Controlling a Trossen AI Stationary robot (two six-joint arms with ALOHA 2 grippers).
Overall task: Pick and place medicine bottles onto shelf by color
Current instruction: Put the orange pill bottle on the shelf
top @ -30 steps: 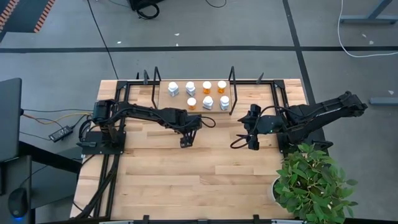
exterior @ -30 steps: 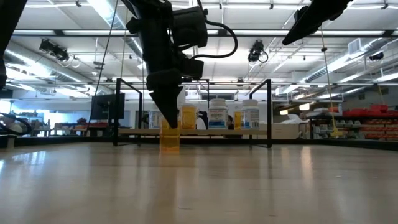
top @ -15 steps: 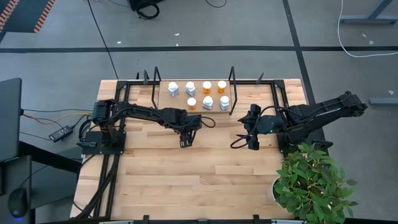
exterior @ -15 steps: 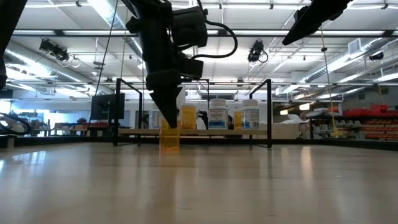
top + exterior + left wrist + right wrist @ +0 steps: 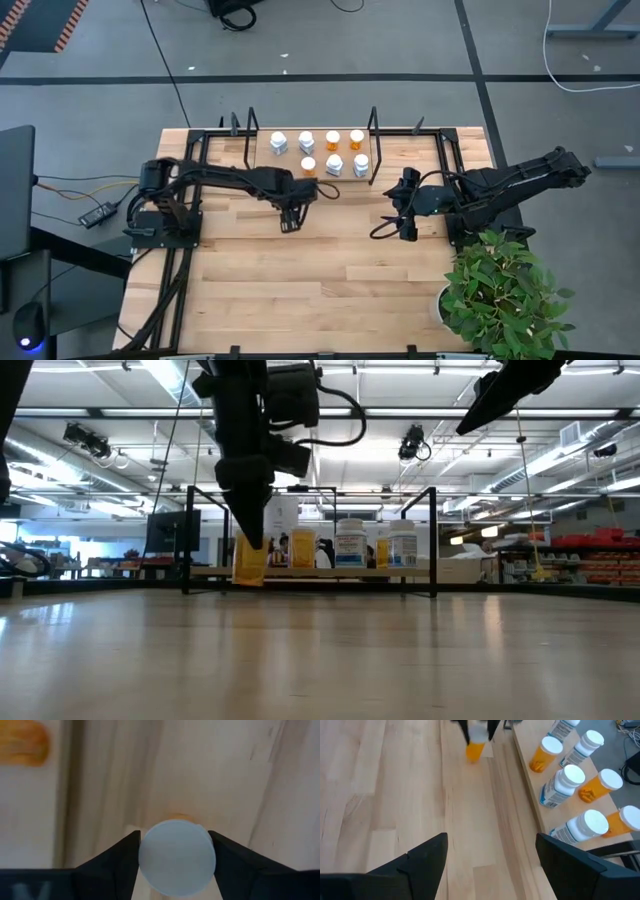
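From above, the left gripper (image 5: 288, 214) hides the orange bottle (image 5: 250, 560) it clamps by the white cap (image 5: 176, 857); the low view and the right wrist view show the body, hanging cap-up, long axis nearly vertical and slightly tilted, lifted off the table (image 5: 300, 290). It sits just toward 6 o'clock of the shelf (image 5: 262, 160), where seven bottles (image 5: 332, 139) stand upright in two rows. The right gripper (image 5: 408, 212) waits at 3 o'clock, fingers spread wide and empty.
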